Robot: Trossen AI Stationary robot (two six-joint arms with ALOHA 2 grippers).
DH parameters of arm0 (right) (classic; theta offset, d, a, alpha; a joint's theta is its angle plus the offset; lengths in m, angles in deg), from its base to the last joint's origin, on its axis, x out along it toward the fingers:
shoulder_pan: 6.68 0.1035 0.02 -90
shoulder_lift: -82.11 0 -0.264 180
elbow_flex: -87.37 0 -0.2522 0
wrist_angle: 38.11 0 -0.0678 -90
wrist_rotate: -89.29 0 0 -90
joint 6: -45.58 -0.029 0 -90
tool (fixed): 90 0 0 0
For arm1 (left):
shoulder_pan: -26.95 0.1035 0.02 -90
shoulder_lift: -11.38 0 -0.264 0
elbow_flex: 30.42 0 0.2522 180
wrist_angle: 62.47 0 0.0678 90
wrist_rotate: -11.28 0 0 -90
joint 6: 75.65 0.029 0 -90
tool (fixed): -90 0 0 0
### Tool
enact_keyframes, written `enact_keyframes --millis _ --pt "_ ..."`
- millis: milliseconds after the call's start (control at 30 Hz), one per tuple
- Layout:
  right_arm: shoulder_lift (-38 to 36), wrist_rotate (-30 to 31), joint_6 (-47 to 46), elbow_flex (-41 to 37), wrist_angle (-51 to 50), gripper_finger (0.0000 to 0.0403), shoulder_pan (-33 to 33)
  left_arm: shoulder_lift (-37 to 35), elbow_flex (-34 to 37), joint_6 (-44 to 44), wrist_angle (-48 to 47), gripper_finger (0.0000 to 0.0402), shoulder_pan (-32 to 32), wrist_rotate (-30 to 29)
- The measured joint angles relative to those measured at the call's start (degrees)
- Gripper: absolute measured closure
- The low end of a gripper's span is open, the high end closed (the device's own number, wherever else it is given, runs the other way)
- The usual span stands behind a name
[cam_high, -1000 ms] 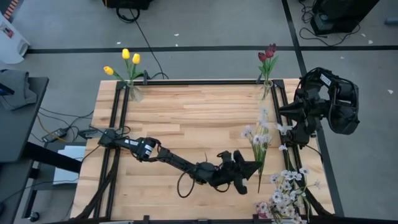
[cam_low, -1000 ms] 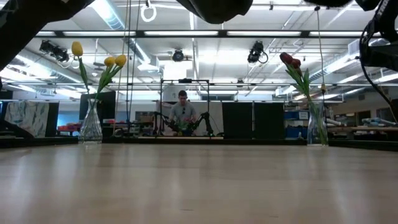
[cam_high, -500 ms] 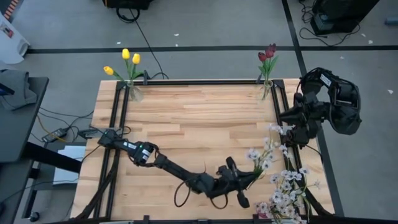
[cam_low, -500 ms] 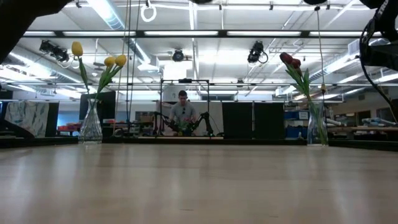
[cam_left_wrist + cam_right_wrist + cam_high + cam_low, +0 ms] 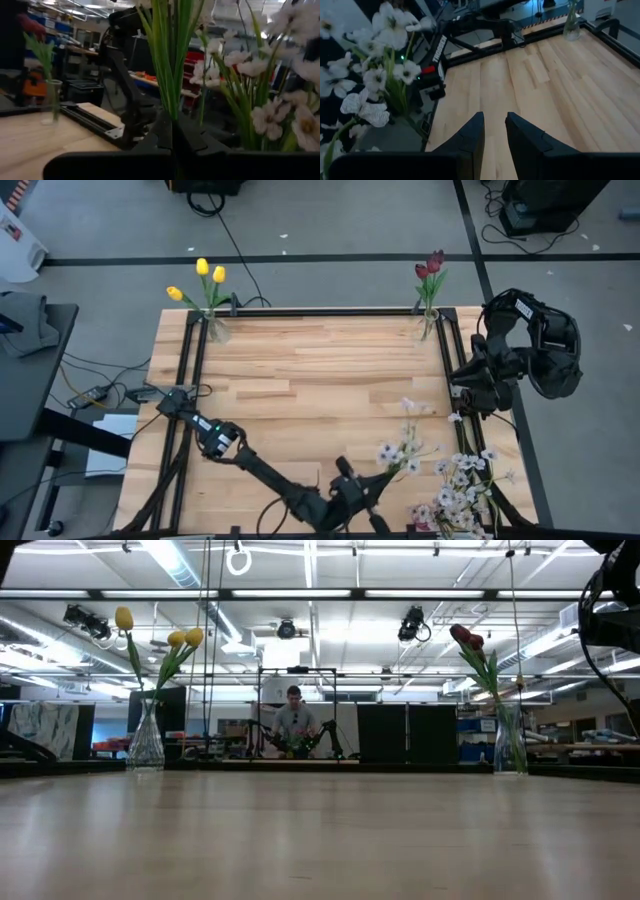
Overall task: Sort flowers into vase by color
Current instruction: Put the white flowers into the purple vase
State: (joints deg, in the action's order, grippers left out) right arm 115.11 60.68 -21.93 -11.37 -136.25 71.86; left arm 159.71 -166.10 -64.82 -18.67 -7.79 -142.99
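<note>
My left gripper (image 5: 352, 488) is near the table's near edge, right of centre, shut on a spray of small whitish blossoms (image 5: 400, 450). More whitish sprays (image 5: 458, 485) stand bunched at the near right corner; what holds them is hidden under the blossoms. Yellow tulips (image 5: 208, 275) stand in a glass vase (image 5: 146, 740) at the far left corner. Dark red tulips (image 5: 430, 265) stand in a vase (image 5: 508, 745) at the far right corner. My right gripper (image 5: 458, 390) waits open at the right edge, touching nothing. My left gripper (image 5: 172, 125) pinches the whitish spray by its green stems (image 5: 170, 95), near their lower end, between the two shut fingers. The stems run on past the fingertips along the fingers. The spray is lifted clear of the table, its blossoms (image 5: 408, 408) slanting toward the far right.
A black frame rail (image 5: 195, 370) runs along the table's left side and another along its right. The wide middle of the wooden top (image 5: 310, 380) is bare. A person (image 5: 293, 720) sits far behind the table. My right arm (image 5: 525, 345) bulks over the right edge.
My left gripper has drawn back toward the near edge and a little left, still shut, carrying the whitish spray with it. The spray has stayed lifted, and its blossoms have come nearer the near edge.
</note>
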Motion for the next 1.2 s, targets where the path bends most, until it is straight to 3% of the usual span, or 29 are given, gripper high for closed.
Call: enact_keyframes --millis 100,267,367,500,633,733,867,1067,1200 --pt "0.00 -0.45 1.34 0.00 0.02 0.0310 0.00 0.00 -0.12 0.65 -0.22 0.0400 -1.19 0.24" --pt "0.00 -0.56 1.75 0.00 -0.40 0.0310 0.00 0.00 -0.23 -3.32 -0.24 0.0400 -2.56 11.66" --pt "-0.01 -0.98 1.73 0.00 -0.47 0.0310 0.00 0.01 -0.23 -1.44 2.16 0.0400 -4.01 8.93" --pt "-0.04 -1.00 -0.41 0.00 -0.50 0.0310 0.00 0.01 -0.23 8.11 11.07 0.0400 -6.21 7.42" --pt "-0.04 -0.12 -3.42 0.00 -0.52 0.0310 0.00 0.02 -0.28 13.46 19.50 0.0400 -7.38 18.38" --pt "-0.04 2.46 -4.81 0.00 -0.50 0.0310 0.00 0.02 -0.31 11.89 20.20 0.0400 -6.85 24.99" --pt "-0.04 5.51 -4.95 0.00 -0.11 0.0310 0.00 0.02 -0.31 4.77 15.92 0.0400 -4.02 35.94" --pt "-0.04 6.62 -4.87 0.00 1.08 0.0310 0.00 0.07 -0.25 -2.37 6.19 0.0400 0.57 45.27" --pt "-0.04 6.74 -4.28 0.00 1.64 0.0310 0.00 0.13 -0.19 -4.26 5.08 0.0400 3.18 52.90"
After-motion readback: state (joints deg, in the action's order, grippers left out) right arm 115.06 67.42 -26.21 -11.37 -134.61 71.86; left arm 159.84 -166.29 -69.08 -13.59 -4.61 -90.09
